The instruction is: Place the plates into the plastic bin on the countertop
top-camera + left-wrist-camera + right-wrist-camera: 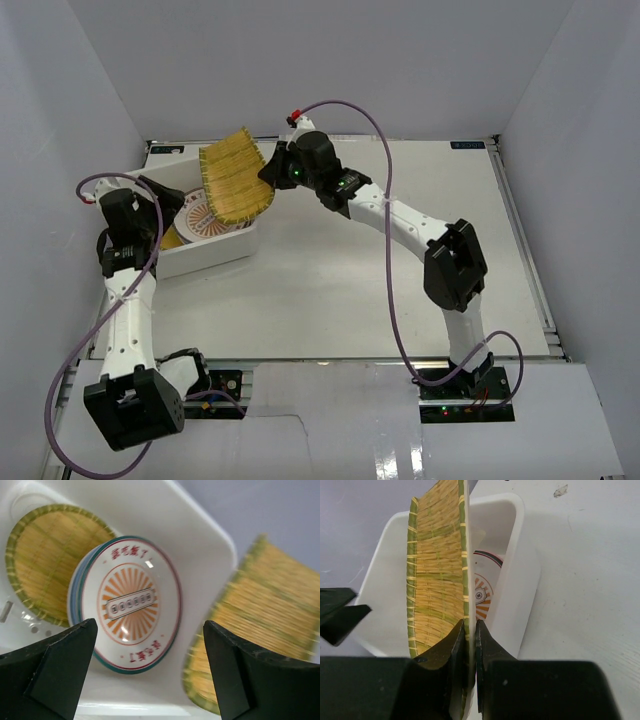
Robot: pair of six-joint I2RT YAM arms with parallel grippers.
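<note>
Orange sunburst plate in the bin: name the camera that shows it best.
Left wrist: the orange sunburst plate faces the lens almost whole, its pattern and rim clear. Top external shows only a slice beneath the woven plate that the right gripper holds. Right wrist shows a part past that plate's edge.

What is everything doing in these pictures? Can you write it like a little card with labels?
Right jaws: shut on a yellow woven plate
Held plate: up on its edge, above the bin
Left jaws: wide open, holding nothing, above the bin
In the bin: a second woven plate and an orange-pattern plate on top of a stack
Bin's spot: far left corner of the countertop
</note>
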